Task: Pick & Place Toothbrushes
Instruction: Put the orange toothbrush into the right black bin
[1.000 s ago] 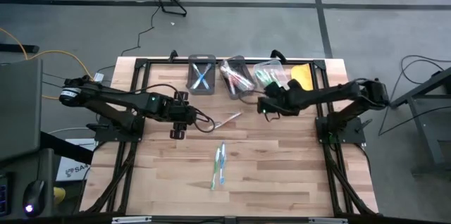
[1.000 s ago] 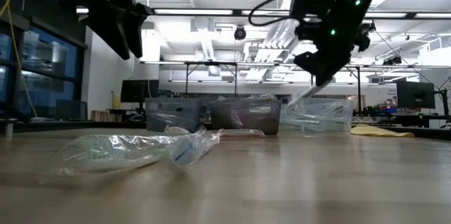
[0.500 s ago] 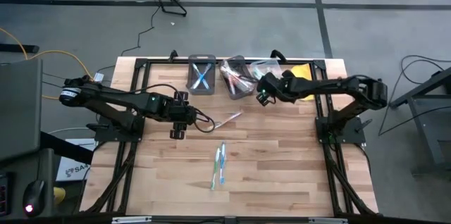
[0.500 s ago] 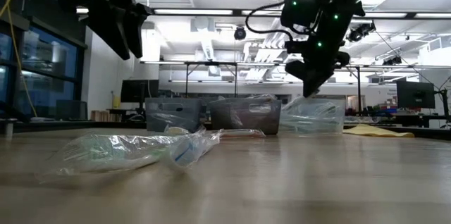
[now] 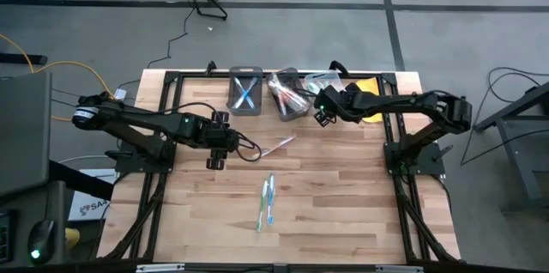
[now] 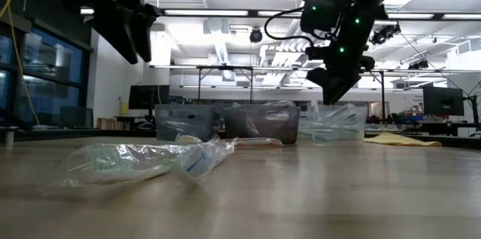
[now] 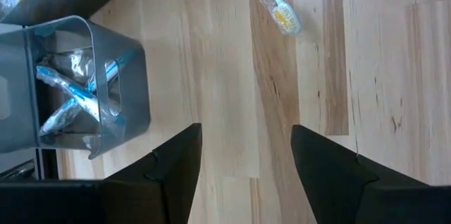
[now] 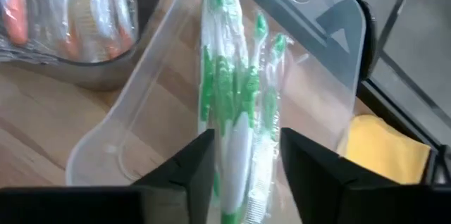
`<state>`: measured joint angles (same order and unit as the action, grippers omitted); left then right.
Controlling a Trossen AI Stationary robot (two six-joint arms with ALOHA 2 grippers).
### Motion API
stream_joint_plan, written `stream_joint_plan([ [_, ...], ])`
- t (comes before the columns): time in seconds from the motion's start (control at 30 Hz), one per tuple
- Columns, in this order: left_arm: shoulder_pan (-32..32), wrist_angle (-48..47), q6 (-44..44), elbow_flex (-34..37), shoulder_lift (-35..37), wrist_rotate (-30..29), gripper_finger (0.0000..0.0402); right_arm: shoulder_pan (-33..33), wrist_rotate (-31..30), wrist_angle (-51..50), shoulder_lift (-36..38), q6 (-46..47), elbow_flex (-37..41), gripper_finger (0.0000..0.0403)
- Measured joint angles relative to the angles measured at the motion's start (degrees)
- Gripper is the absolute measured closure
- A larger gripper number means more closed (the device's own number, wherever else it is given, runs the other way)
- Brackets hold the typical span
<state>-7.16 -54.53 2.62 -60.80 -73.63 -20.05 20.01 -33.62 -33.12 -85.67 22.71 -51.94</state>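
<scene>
Three bins stand in a row at the table's far edge. The left grey bin (image 5: 245,91) holds blue toothbrushes, the middle bin (image 5: 287,93) orange-red ones, and the clear bin (image 8: 141,125) green ones (image 8: 225,83). My right gripper (image 8: 246,175) is open over the clear bin, pointing down into it. An orange-red toothbrush (image 5: 276,145) lies loose mid-table. A green one and a blue one (image 5: 267,200) lie nearer the front. My left gripper (image 7: 246,168) hangs open above bare wood, left of the orange-red brush. My right gripper's fingers (image 8: 190,168) stand on either side of a wrapped green-and-white toothbrush (image 8: 236,139) that lies lengthwise in the clear bin. I cannot tell whether they touch its wrapper. The fingers slant down from the table's right side.
A yellow flat object (image 5: 369,93) lies at the far right, beside the clear bin. A black frame rail (image 5: 274,74) runs along the far edge behind the bins. Bare wood spreads across the near half of the table around the two loose brushes.
My right gripper has swung from just in front of the bins toward the far edge and now stands over the clear bin. The wrapped toothbrush that hung below it a second ago no longer hangs there in the low view.
</scene>
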Motion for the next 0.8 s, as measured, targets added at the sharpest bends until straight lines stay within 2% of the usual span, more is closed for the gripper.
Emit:
stream_joint_plan([
  [0.13, 0.0, 0.0, -1.1, 0.0, 0.0, 0.1, 0.019, -1.5, 0.0, -1.1, 2.7, 1.3, 0.0, 0.021],
  [0.27, 0.0, 4.5, -0.8, 2.7, 0.0, 1.4, 0.019, -5.5, 0.3, -1.7, 7.6, 2.8, 0.0, 0.0194],
  [0.4, 0.0, 15.9, -0.2, 8.3, 0.0, 1.7, 0.019, -11.1, -2.7, -2.5, 12.6, 4.8, 0.0, 0.0196],
  [0.5, 0.0, 23.8, 0.2, 12.0, 0.0, 4.4, 0.019, -16.2, -6.1, -2.5, 14.8, 5.1, 0.0, 0.0202],
  [0.63, 0.0, 30.5, -0.7, 15.4, 0.0, 5.6, 0.019, -22.4, -9.6, -2.1, 15.6, 5.8, 0.0, 0.0209],
  [0.8, 0.0, 42.4, -3.8, 19.7, -1.6, 5.6, 0.019, -29.0, -10.3, -1.1, 14.7, 10.1, 0.0, 0.0212],
])
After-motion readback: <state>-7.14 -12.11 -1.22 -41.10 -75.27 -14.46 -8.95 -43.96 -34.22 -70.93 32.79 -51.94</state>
